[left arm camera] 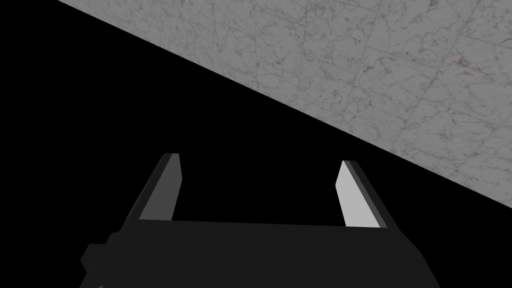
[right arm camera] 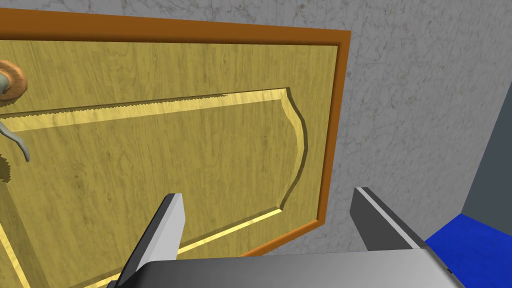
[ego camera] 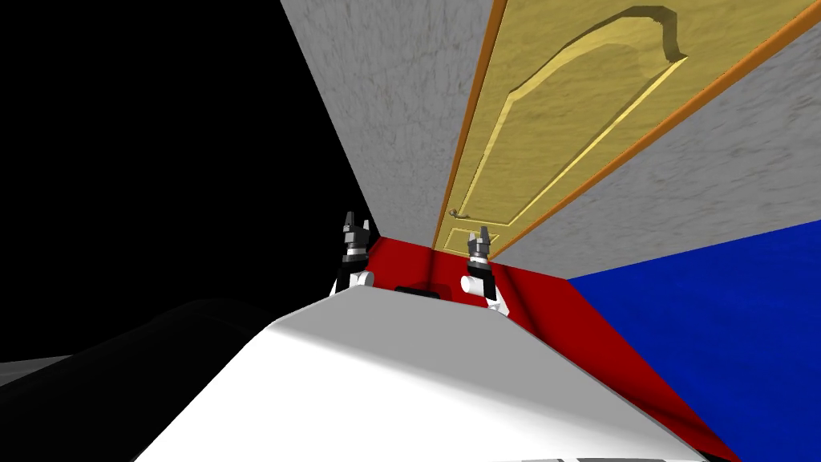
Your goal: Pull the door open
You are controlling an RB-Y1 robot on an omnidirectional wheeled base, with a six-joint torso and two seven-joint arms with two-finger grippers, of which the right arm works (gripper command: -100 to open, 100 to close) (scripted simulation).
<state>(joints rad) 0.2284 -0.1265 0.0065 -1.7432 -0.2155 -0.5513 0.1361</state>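
The right claw (right arm camera: 267, 192), fingers spread and empty, points at the yellow wooden door (right arm camera: 150, 150), short of touching it and off to one side of its grey lever handle (right arm camera: 15, 142). The left claw (left arm camera: 260, 157), likewise spread wide, hangs before black empty space, past the edge of the grey wall (ego camera: 401, 96).
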